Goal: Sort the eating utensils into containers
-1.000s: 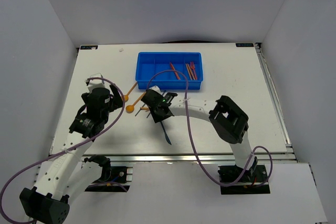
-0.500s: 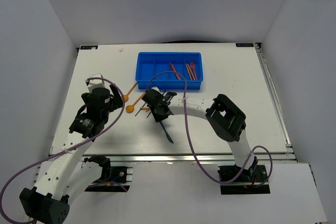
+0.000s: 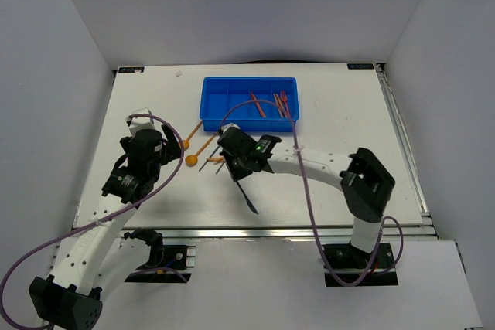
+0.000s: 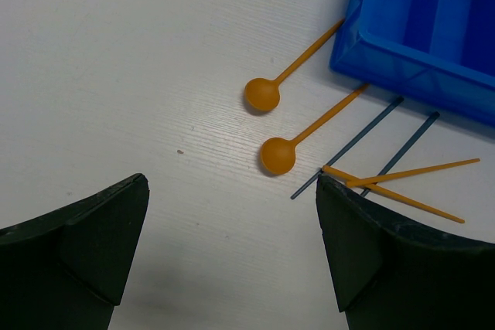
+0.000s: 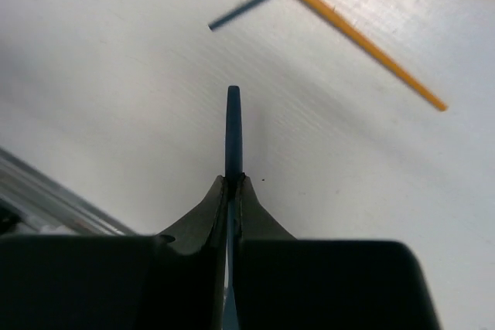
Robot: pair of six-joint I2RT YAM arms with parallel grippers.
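Observation:
The bright blue tray [image 3: 232, 106] stands at the back middle of the table, with red and orange utensils [image 3: 280, 103] in its right compartments. My right gripper [image 3: 237, 174] is shut on a thin dark blue utensil [image 3: 247, 197], which also shows in the right wrist view [image 5: 233, 117] between the closed jaws [image 5: 233, 179]. Two orange spoons [image 4: 263, 95] [image 4: 278, 155] lie left of the tray. Two dark blue sticks [image 4: 349, 147] and two crossed orange sticks [image 4: 402, 173] lie beside them. My left gripper [image 4: 232, 260] is open and empty, near the spoons.
The tray's near corner [image 4: 363, 52] is close to the spoon handles. White walls enclose the table on three sides. The orange sticks [image 5: 363, 36] and a dark blue stick [image 5: 244, 11] lie just beyond my right gripper.
The right arm's elbow has swung out to the right and its wrist has turned, with the dark blue utensil still held. The left arm has not moved.

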